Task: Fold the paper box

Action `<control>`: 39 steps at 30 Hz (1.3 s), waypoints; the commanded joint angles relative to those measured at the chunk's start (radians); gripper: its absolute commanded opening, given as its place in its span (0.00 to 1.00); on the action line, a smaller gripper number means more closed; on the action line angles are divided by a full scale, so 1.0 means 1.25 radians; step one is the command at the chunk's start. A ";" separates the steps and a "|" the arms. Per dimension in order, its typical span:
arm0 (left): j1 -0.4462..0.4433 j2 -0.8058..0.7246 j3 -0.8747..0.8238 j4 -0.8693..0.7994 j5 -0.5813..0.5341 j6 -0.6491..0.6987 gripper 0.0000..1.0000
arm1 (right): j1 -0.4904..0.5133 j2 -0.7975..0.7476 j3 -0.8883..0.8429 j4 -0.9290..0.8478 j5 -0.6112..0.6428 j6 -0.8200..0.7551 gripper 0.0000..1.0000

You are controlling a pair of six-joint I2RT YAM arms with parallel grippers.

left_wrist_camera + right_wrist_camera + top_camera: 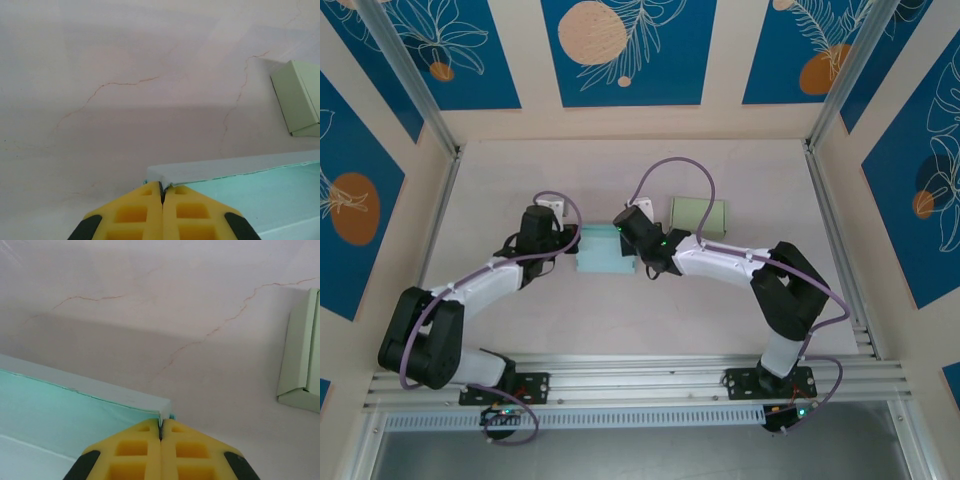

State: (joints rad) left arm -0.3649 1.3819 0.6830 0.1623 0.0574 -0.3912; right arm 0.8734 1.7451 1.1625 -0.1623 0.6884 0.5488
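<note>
You have a pale pink table (720, 310) under both arms, walled in by blue-and-cream panels (620, 50). The left arm (470, 290) reaches in from the near left and the right arm (750, 265) from the near right, and the two meet around the middle of the table. Between them lies the paper box (602, 252), a teal piece resting on the table, with its left side at the left gripper (570, 243) and its right side at the right gripper (634, 252). Just behind it and to the right, apart from it, you see a smaller green box (698, 216) lying on the table. From the left wrist, your left gripper's yellow fingers (132, 212) are pressed together. The corner of the teal box's raised wall sits right in the seam at their tips, so they are pinching that thin edge. From the right wrist you get the mirror of it: the right gripper's fingers are pressed together, with the opposite corner of the same wall caught at their tips. Thin reddish cracks (125, 82) run across the table surface beyond the fingers.
</note>
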 commanded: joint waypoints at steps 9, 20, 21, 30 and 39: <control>-0.006 0.065 0.026 0.084 0.005 -0.019 0.00 | -0.025 0.018 0.024 0.045 0.017 -0.104 0.00; -0.016 0.127 0.021 0.303 0.000 0.023 0.00 | -0.063 0.023 0.007 0.176 -0.005 -0.186 0.00; -0.018 0.128 0.010 0.327 0.001 0.026 0.00 | -0.060 0.021 -0.005 0.194 -0.005 -0.190 0.00; -0.049 0.102 -0.123 0.490 -0.007 0.081 0.00 | -0.008 -0.001 -0.171 0.441 0.056 -0.242 0.00; -0.062 0.014 -0.226 0.488 -0.016 0.123 0.10 | 0.025 0.013 -0.267 0.604 0.106 -0.260 0.00</control>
State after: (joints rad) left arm -0.4133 1.4330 0.4339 0.7803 0.0013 -0.2630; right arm 0.8772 1.7432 0.8509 0.5262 0.8284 0.2417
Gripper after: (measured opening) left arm 0.085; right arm 0.062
